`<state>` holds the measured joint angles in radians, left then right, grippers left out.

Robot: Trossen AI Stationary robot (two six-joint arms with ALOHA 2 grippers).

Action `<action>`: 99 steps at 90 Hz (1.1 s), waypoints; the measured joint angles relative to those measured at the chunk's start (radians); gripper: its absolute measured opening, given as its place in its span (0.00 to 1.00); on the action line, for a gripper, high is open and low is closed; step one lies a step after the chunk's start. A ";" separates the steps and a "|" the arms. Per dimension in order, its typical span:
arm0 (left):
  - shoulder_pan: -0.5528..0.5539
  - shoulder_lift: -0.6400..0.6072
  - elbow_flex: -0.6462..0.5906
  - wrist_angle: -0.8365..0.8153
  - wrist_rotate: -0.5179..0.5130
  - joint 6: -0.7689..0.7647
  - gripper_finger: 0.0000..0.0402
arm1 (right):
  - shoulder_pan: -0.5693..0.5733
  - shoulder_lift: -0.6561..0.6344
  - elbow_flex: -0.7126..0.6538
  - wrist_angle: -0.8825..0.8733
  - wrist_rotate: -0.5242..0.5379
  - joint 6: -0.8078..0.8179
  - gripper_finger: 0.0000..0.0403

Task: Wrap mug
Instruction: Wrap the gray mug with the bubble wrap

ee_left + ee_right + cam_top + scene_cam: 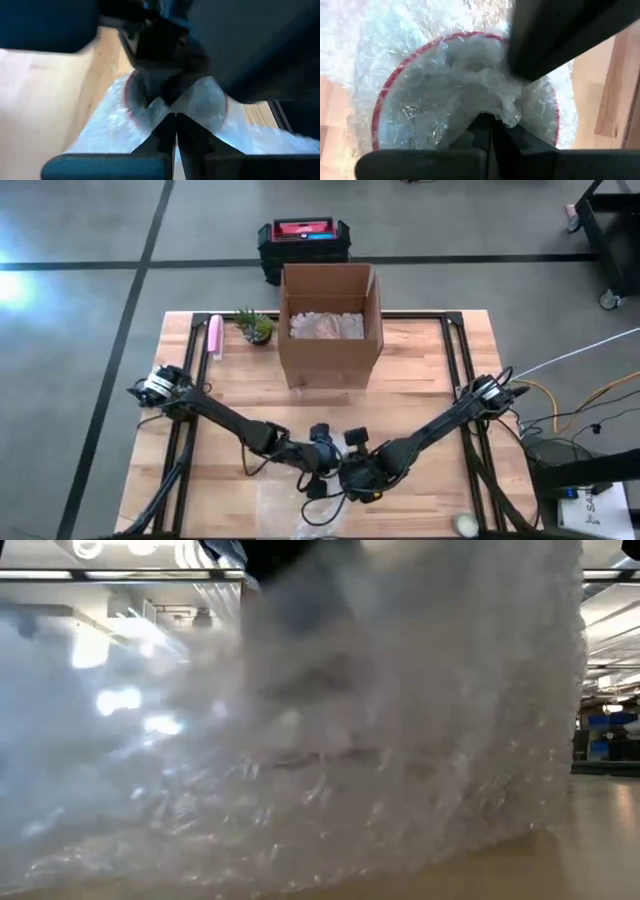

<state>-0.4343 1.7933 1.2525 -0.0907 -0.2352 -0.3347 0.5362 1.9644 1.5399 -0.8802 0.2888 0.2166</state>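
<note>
Bubble wrap (400, 770) fills the view — crinkled (table (600, 840) beneath).

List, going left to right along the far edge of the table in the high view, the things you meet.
Pink object → small potted plant → open cardboard box.

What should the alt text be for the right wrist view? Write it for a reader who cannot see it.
Seen past the right gripper, whose dark fingers are shut on a bunch of bubble wrap tucked into the mouth of a red-rimmed mug. More wrap surrounds the mug on the wooden table, and part of the other arm crosses above it.
</note>
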 joint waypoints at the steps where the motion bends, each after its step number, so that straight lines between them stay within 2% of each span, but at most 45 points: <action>1: -0.002 -0.008 0.006 -0.023 0.000 -0.005 0.00 | 0.000 0.000 0.000 0.000 0.000 0.000 0.00; 8: -0.024 -0.057 0.038 -0.191 0.003 -0.074 0.00 | 0.000 0.000 0.000 0.000 -0.001 -0.006 0.00; 19: -0.062 -0.109 0.049 -0.407 0.020 -0.288 0.00 | 0.000 0.000 0.000 0.000 -0.001 -0.019 0.00; 32: -0.127 -0.142 0.029 -0.578 0.077 -0.465 0.00 | 0.000 0.000 0.000 0.000 -0.001 -0.043 0.00; 46: -0.167 -0.140 0.012 -0.679 0.128 -0.629 0.02 | -0.002 0.000 0.000 0.002 -0.001 -0.049 0.00; 57: -0.172 -0.140 -0.014 -0.721 0.131 -0.711 0.11 | -0.002 0.000 0.000 0.003 -0.001 -0.049 0.00; 81: -0.196 -0.141 -0.150 -0.738 0.193 -0.874 0.40 | 0.000 0.000 0.000 0.002 -0.001 -0.054 0.00; 99: -0.213 -0.140 -0.310 -0.495 0.242 -0.937 0.53 | 0.000 0.000 0.000 0.005 -0.001 -0.055 0.00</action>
<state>-0.6471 1.6531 0.9429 -0.5862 0.0066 -1.2714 0.5358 1.9640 1.5402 -0.8751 0.2882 0.1618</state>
